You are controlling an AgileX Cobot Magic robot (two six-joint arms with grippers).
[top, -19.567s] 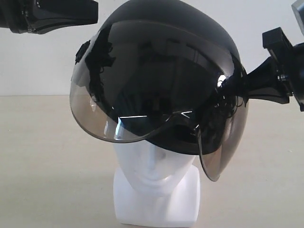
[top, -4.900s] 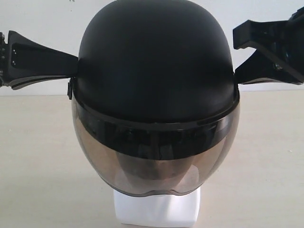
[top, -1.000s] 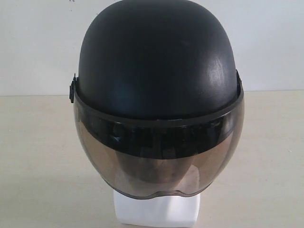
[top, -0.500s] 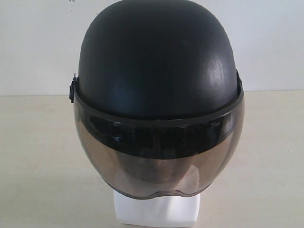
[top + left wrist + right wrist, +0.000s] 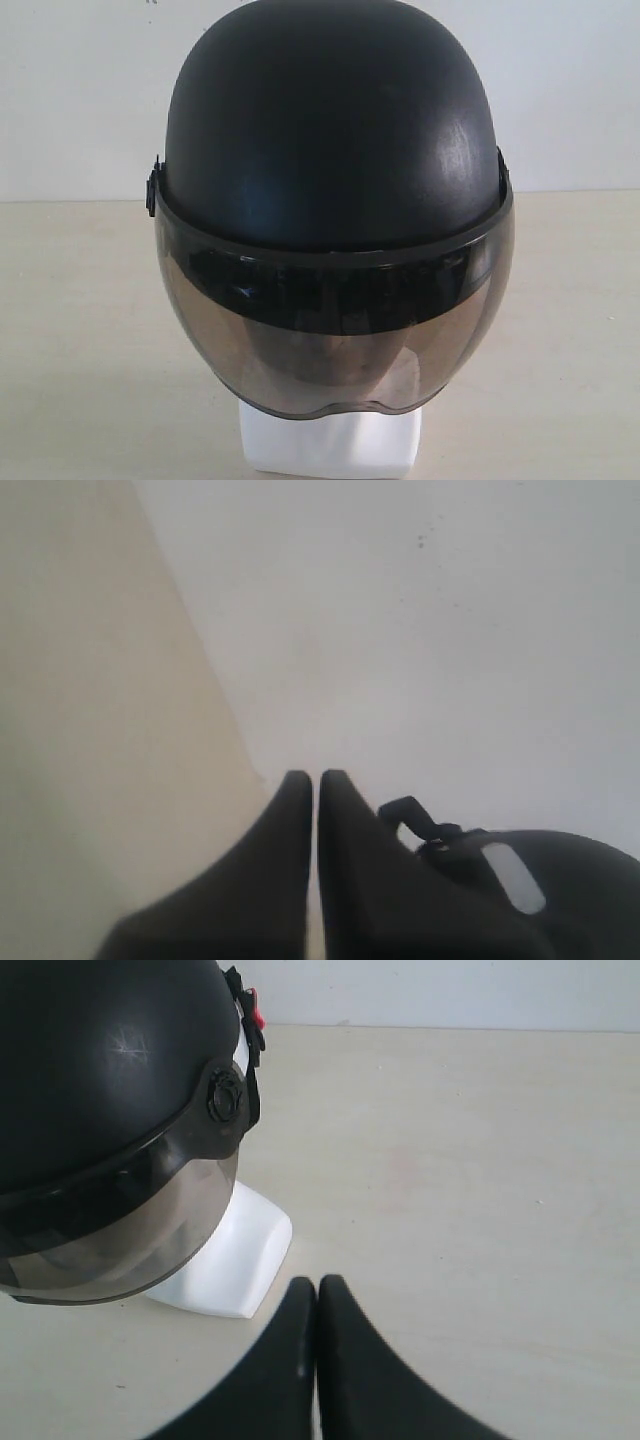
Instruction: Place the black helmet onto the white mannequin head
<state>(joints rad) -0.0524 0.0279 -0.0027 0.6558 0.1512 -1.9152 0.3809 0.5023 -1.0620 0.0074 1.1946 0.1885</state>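
Note:
The black helmet (image 5: 330, 130) sits on the white mannequin head, its smoke-tinted visor (image 5: 335, 340) down over the face. Only the head's blocky white base (image 5: 330, 445) shows below the visor. In the right wrist view the helmet (image 5: 100, 1070) fills one corner with the white base (image 5: 225, 1260) under it. My right gripper (image 5: 317, 1282) is shut and empty, apart from the base, over the table. My left gripper (image 5: 315, 777) is shut with nothing in it, facing the white wall. Neither gripper appears in the exterior view.
A beige tabletop (image 5: 80, 330) spreads round the base, and a white wall (image 5: 80, 90) stands behind it. In the left wrist view a black part with a pale oval and a small loop (image 5: 500, 870) shows beside the fingers.
Only my left gripper has moved in the last second. Earlier both grippers stood at the helmet's sides; they have since left the exterior view, and the helmet stays seated on the head.

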